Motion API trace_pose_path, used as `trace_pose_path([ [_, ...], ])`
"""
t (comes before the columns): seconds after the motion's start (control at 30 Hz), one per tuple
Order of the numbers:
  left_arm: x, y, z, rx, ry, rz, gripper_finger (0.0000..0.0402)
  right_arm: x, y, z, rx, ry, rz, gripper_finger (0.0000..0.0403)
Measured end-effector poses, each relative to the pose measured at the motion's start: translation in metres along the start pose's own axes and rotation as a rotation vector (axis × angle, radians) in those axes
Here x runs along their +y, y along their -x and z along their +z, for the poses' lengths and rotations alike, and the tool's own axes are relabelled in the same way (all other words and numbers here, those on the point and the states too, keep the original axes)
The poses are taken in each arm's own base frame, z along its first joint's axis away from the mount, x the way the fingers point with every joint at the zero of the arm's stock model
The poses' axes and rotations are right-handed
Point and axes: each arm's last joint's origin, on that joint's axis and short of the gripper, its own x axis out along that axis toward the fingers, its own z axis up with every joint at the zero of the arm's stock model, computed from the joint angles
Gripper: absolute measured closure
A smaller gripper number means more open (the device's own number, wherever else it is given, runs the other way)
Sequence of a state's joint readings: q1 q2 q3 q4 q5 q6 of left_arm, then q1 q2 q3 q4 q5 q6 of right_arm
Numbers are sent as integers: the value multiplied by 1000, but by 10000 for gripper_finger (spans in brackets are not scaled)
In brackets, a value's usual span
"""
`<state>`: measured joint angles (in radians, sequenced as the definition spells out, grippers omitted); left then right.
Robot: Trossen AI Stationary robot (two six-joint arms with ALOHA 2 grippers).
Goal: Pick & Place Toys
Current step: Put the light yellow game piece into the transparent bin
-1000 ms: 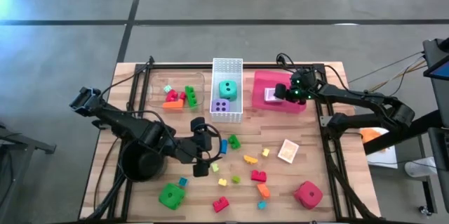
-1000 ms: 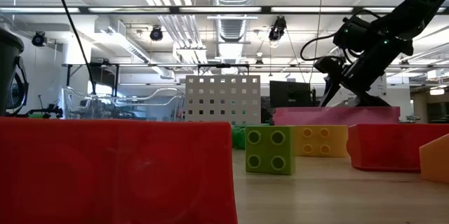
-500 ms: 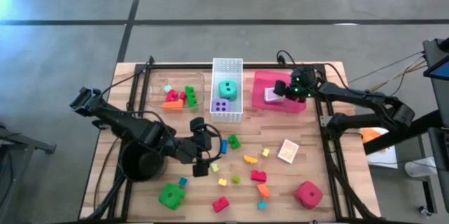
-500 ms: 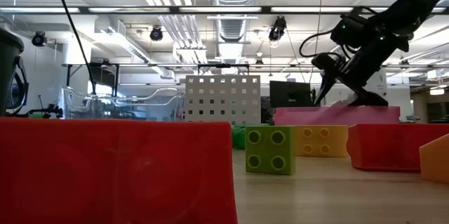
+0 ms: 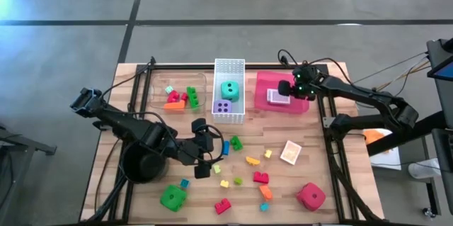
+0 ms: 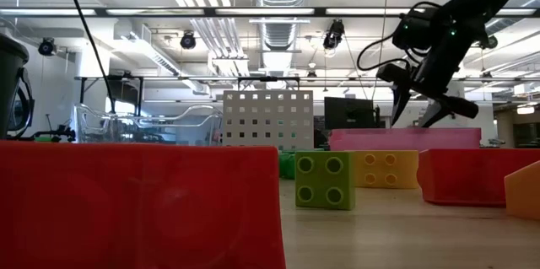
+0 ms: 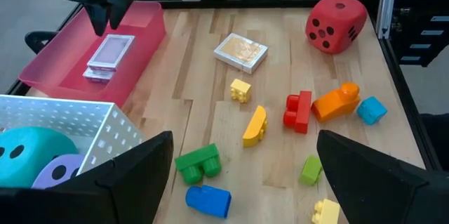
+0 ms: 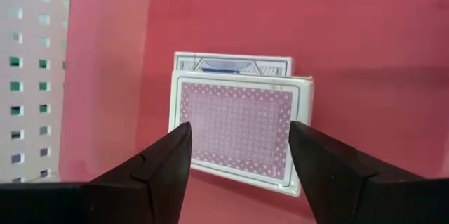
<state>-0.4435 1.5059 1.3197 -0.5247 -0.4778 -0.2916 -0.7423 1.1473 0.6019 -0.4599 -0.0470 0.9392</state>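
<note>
While the right gripper [image 5: 286,88] hangs over the red tray [image 5: 301,105] at the desk's [image 5: 318,166] far right, its fingers [image 8: 158,164] stand apart with nothing between them, directly above two card packs [image 8: 235,129] stacked in the tray, purple-backed one on top. Left gripper [image 5: 206,148] hangs high near desk centre, fingers [image 7: 137,164] wide, gripping nothing, arm reaching across the round black pot [image 5: 141,166]. Desk is a pale wood plank top with a black frame rail along its edges. White perforated basket [image 5: 229,66] at far centre holds a teal die [image 5: 229,90] and a purple die [image 5: 223,108]. Clear bin [image 5: 159,84] to its left holds green, orange and red bricks. Loose on the wood: third card pack [image 5: 291,152], red die [image 5: 311,196] near the right front corner, green die [image 5: 172,198] at left front, small bricks [image 5: 244,169] in yellow, red, orange, blue and green scattered between them. Floor around the desk is grey concrete with dark seams. Low view looks past big red, green and yellow bricks into an open workshop: white ceiling ducts, strip lights, hanging cables, monitors in the back.
</note>
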Motion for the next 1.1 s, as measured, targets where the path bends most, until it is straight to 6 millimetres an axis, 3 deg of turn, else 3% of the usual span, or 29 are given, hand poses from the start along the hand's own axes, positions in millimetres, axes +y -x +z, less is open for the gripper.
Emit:
trace_pose_path([
  [0.17, 0, 0, 0, 4, -2, 1, 51, 3, 3, 2, -10, 41, -7, 172],
  [0.3, 0, 0, -1, 11, -8, 4, 51, 7, 11, 2, 29, 181, -46, 172],
  [0.43, 2, 0, -5, 49, -31, 15, 51, 18, 24, -11, 134, 397, -96, 172],
  [0.63, 8, 1, -3, 50, 67, 33, 51, 45, 43, -53, 255, 729, -46, 172],
  [0.83, 10, 3, -5, 68, 108, 39, 51, 64, 62, -102, 303, 918, 52, 172],
  [1.1, 11, 3, -12, 146, 95, 14, 51, 65, 81, -169, 239, 1325, 175, 172],
])
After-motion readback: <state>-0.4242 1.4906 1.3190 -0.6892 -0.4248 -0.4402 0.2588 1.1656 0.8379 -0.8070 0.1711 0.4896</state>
